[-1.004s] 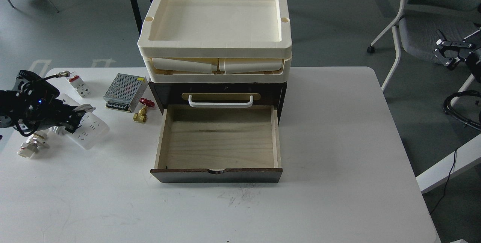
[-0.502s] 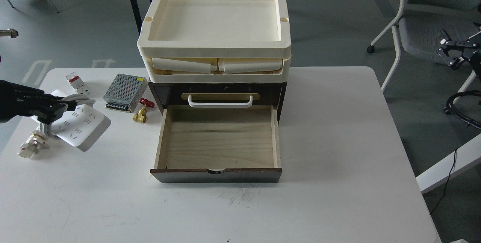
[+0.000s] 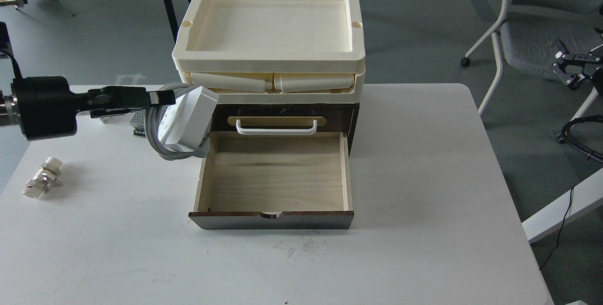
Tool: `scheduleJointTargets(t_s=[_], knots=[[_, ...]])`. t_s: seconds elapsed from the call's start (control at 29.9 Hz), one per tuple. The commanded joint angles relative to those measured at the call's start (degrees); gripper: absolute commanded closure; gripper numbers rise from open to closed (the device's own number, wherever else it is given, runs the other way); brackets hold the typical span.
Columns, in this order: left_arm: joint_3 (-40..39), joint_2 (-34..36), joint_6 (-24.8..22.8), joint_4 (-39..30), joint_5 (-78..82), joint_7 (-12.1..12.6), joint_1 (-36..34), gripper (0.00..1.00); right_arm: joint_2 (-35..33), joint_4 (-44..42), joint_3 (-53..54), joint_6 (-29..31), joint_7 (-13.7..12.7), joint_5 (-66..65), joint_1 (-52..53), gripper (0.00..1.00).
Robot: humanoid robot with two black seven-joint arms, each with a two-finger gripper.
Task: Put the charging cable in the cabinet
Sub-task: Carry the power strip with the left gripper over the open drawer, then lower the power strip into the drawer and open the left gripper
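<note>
The worktop (image 3: 424, 177) is carrying the cabinet (image 3: 351, 116), whose drawer (image 3: 275, 173) is standing pulled out toward the robot, open and bare, under a stack of cream trays (image 3: 268, 55). The left gripper (image 3: 158, 98) is reaching in from the left with its jaws clenched on the charging cable (image 3: 186, 116), which is hanging clear of the worktop just beside the drawer's left rear corner. The strip is hanging tilted, its long axis running from upper right down to lower left, the upper end nearly against the cabinet front. The open drawer is lying to the right of and below the jaws, so the coming move is probably a short carry rightward and down. The left arm is far nearer; the right gripper (image 3: 567, 67) is sitting well off to the right, beyond the worktop, too small to read. The cable is looking white and boxy, its thick grey-white cord (image 3: 158, 137) looping loosely below.
</note>
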Motion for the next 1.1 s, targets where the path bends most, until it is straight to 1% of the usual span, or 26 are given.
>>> scheduleJointTargets(t_s=[0.0,0.1,0.23,0.33,0.5,0.57,0.7,0.77,1.07], knots=[[-0.04,-5.42,0.0,0.18,-1.38,-0.02,3.48,1.0,-0.07,-0.18,-0.01,0.0,0.0,0.0,-0.23,0.0],[-0.12,-9.38,0.0,0.96,-1.47,-0.02,5.42,1.0,-0.07,-0.36,-0.01,0.0,0.0,0.0,-0.32,0.0],[-0.21,-13.95,0.0,4.12,-2.96,-0.02,6.57,1.0,-0.07,-0.62,-0.01,0.0,0.0,0.0,-0.58,0.0],[-0.21,-16.5,0.0,7.81,-4.28,-0.02,6.74,1.0,-0.07,-0.62,-0.01,0.0,0.09,0.0,-0.76,0.0],[0.05,-18.62,0.0,10.98,-4.81,-0.02,7.18,1.0,-0.07,-0.71,-0.01,0.0,0.0,0.0,-0.76,0.0],[-0.21,-19.14,0.0,12.3,-4.9,-0.02,8.84,1.0,-0.07,-0.71,-0.01,0.0,0.0,0.0,-0.76,0.0],[-0.3,-23.0,0.0,18.44,-5.33,-0.02,9.82,1.0,-0.07,-0.71,-0.01,0.0,0.0,0.0,-0.76,0.0],[-0.3,-24.06,0.0,20.38,-6.04,-0.02,10.87,1.0,0.02,-0.71,-0.01,0.0,0.0,0.0,-0.76,0.0],[-0.21,-28.19,0.0,26.54,-6.22,-0.02,12.19,1.0,-0.07,-0.71,0.08,0.0,0.0,0.0,-1.02,0.0]])
